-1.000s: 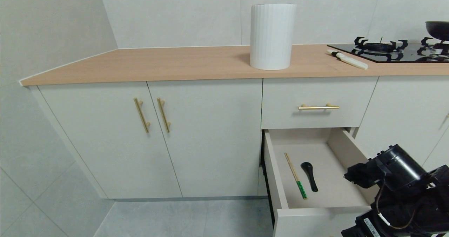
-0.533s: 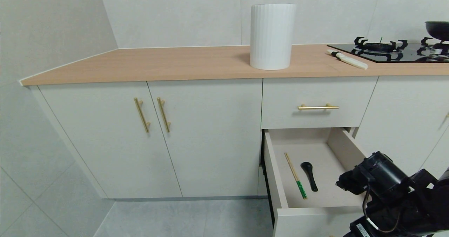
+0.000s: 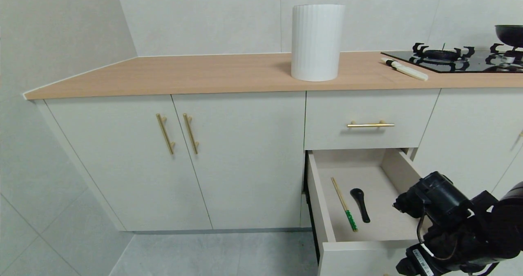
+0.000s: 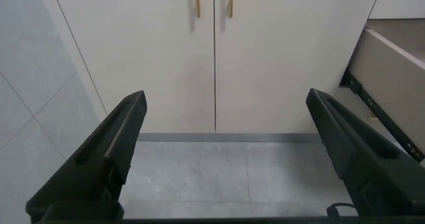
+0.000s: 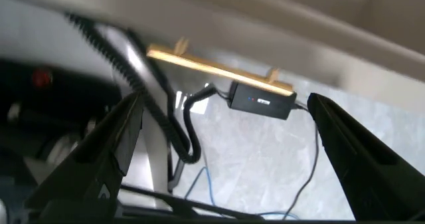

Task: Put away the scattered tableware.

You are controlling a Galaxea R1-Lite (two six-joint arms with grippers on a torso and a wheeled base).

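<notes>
You are facing a wood-topped counter (image 3: 184,75) that is running along the tiled wall, with two closed cabinet doors (image 3: 163,165) beneath it. To their right, the lower drawer (image 3: 351,259) is standing pulled out under a shut upper drawer (image 3: 367,110). A tall white ribbed canister (image 3: 315,43) is sitting on the counter, a gas hob (image 3: 457,59) is lying farther right, and a pale knife (image 3: 404,69) is resting between them. Inside the open drawer, chopsticks (image 3: 344,204) and a black spoon (image 3: 360,204) are lying side by side, not touching. The right arm (image 3: 445,214) is overhanging the drawer's right front corner, partly blocking it. The right gripper (image 5: 226,151) is standing spread and empty. The left gripper (image 4: 226,157) is likewise gaping, holding nothing, and facing the base of the cabinet doors.
</notes>
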